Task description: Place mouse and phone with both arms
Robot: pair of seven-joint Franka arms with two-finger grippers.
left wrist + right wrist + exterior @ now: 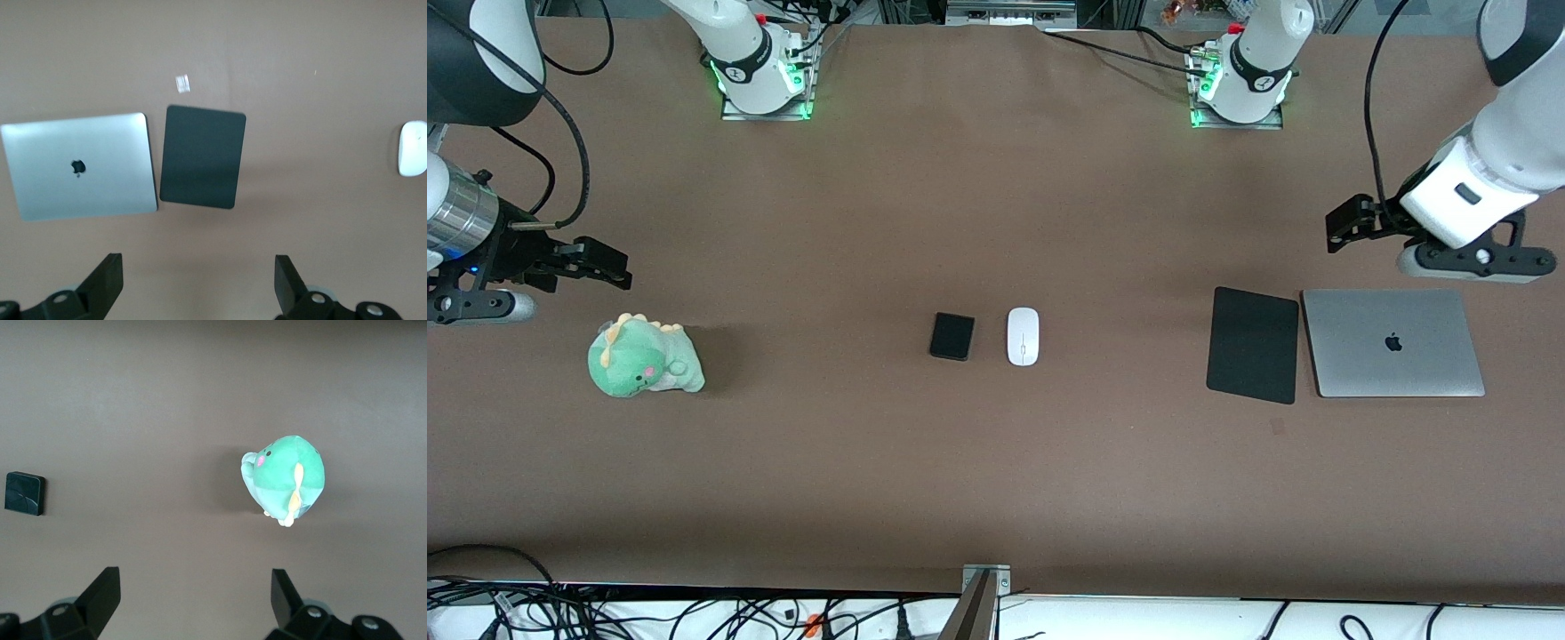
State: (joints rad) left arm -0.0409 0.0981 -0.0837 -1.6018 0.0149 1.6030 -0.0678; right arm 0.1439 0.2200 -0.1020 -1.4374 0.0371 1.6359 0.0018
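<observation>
The white oval mouse [1023, 336] lies mid-table, beside the small black phone [951, 336], which is on the side toward the right arm's end. My left gripper [1343, 222] hangs open and empty over bare table close to the black mat [1253, 344]. In the left wrist view its gripper [198, 280] is open, and the mouse [412, 148] shows at the frame edge. My right gripper [609, 267] hangs open and empty over bare table close to the plush dinosaur [645, 357]. In the right wrist view its gripper [195, 597] is open, and the phone [25, 493] shows at the edge.
A large thin black mat [202, 157] and a closed silver laptop [1393, 343] lie side by side at the left arm's end. The laptop also shows in the left wrist view [80, 165]. A green plush dinosaur [287, 479] stands at the right arm's end. A small tag [182, 83] lies by the mat.
</observation>
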